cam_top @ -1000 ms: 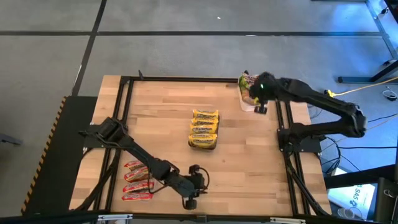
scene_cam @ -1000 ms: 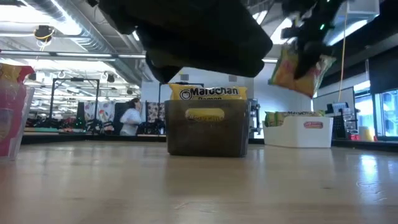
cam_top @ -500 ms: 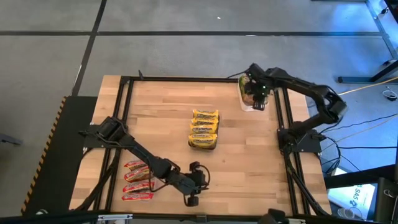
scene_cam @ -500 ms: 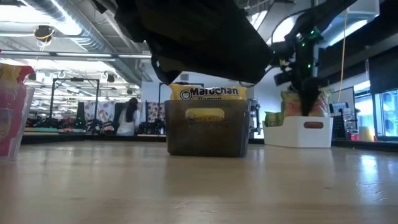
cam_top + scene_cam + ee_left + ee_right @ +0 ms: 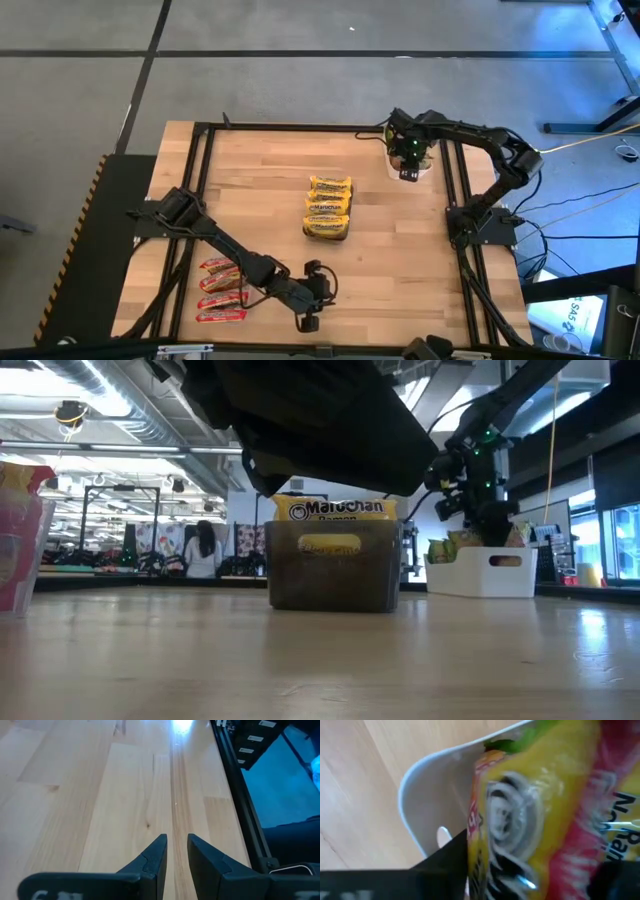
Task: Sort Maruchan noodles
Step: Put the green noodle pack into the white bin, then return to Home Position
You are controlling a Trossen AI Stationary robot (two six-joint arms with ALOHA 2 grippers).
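The noodles are flat crinkly packets. Several yellow ones (image 5: 328,208) stand in a dark tray (image 5: 335,575) at mid table. Red ones (image 5: 222,290) lie at the near left. My right gripper (image 5: 410,160) points down into the white tray (image 5: 490,575) at the far right and is opening around a yellow, pink and green packet (image 5: 545,810). Other green packets (image 5: 450,547) stand in that tray. My left gripper (image 5: 177,845) hovers over bare wood near the front edge; its fingers are a narrow gap apart, with nothing between them. My right gripper has the yellow, pink and green packet between its two fingers, which come from above and point down. One finger (image 5: 445,857) lies against the packet's yellow edge (image 5: 480,860); the packet hides the other finger's contact. The packet reaches down inside the white tray's rim (image 5: 420,785).
A black frame rail (image 5: 455,200) runs along the table's right side beside the white tray, and another (image 5: 190,230) along the left. My left arm (image 5: 320,420) fills the top of the low view. Bare wood lies between the trays.
My right gripper has come down from high above the far right corner onto the white tray and has tipped over until it points down. The packet, which hung tilted in the air, has gone down with it into the tray. My left arm has kept still.
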